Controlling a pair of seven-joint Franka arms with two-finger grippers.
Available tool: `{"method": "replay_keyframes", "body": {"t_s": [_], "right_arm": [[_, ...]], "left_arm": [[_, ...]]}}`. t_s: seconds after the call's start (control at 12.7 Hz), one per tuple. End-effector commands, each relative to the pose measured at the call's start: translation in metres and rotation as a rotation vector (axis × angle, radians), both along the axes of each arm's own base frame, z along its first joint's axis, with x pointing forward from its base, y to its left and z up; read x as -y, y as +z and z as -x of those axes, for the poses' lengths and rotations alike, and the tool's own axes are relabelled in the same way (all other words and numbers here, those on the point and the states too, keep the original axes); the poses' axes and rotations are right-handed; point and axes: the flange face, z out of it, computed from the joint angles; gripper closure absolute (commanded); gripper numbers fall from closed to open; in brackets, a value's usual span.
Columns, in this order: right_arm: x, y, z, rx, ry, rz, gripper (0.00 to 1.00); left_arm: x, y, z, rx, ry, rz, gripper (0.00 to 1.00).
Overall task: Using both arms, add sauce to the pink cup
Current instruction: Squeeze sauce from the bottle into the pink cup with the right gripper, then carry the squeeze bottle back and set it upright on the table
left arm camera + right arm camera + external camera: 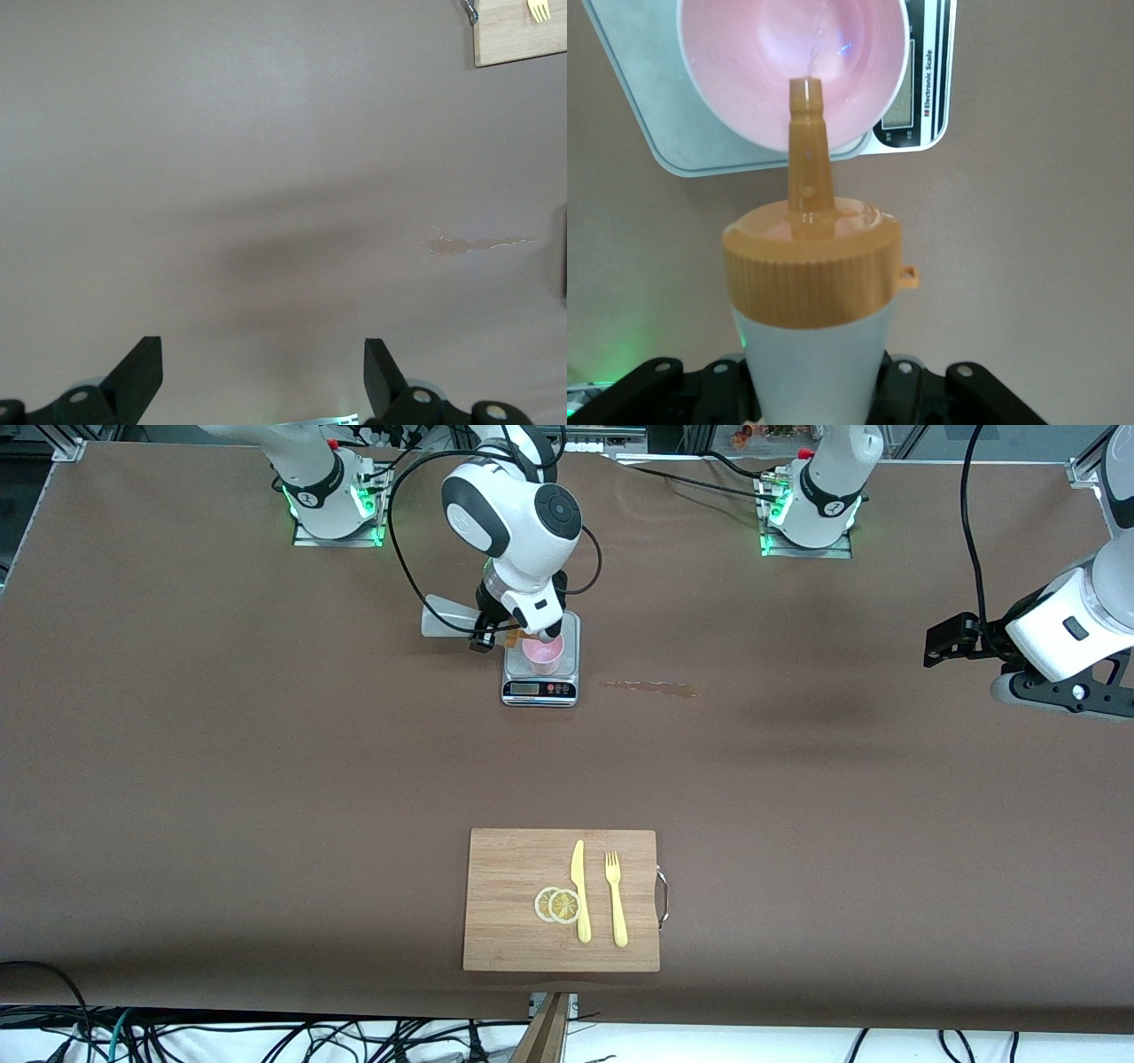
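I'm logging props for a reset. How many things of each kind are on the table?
Scale: 1
Pink cup: 1
Squeeze bottle: 1
Cutting board: 1
Knife: 1
Fork: 1
Lemon slices: 2
Total: 8

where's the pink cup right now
The pink cup stands on the scale, toward the right arm's end of the table, with the squeeze bottle's orange nozzle over its mouth.
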Motion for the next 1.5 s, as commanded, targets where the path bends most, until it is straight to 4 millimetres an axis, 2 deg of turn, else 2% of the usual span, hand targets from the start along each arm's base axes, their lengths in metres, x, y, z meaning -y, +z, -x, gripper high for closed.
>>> {"method": "replay_keyframes", "body": {"t_s": [0.0, 0.16, 0.32, 0.55, 0.71, 1.19, 1.42], "right_arm": [[0.002, 0.016, 0.000, 0.013, -0.002, 0.018, 0.79], [0.006, 0.030, -0.004, 0.015, -0.008, -0.004, 0.75], [0.023, 0.054, -0.023, -0.015, -0.032, -0.076, 0.74], [0.065, 0.084, -0.064, -0.086, -0.086, -0.232, 0.73], [0.091, 0.094, -0.086, -0.128, -0.112, -0.329, 0.73], [0.174, 0.101, -0.147, -0.244, -0.098, -0.696, 0.73], [0.223, 0.089, -0.174, -0.270, -0.060, -0.892, 0.73]], "left_arm": [[0.001, 0.006, -0.003, 0.003, -0.015, -0.010, 0.00], [0.001, 0.006, -0.003, 0.003, -0.015, -0.010, 0.00], [0.001, 0.006, -0.003, 0.003, -0.016, -0.009, 0.00], [0.001, 0.006, -0.003, 0.003, -0.016, -0.009, 0.00], [0.001, 0.006, -0.003, 0.003, -0.015, -0.009, 0.00], [0.001, 0.006, -0.003, 0.003, -0.015, -0.009, 0.00], [0.001, 0.006, -0.003, 0.003, -0.015, -0.009, 0.00]]}}
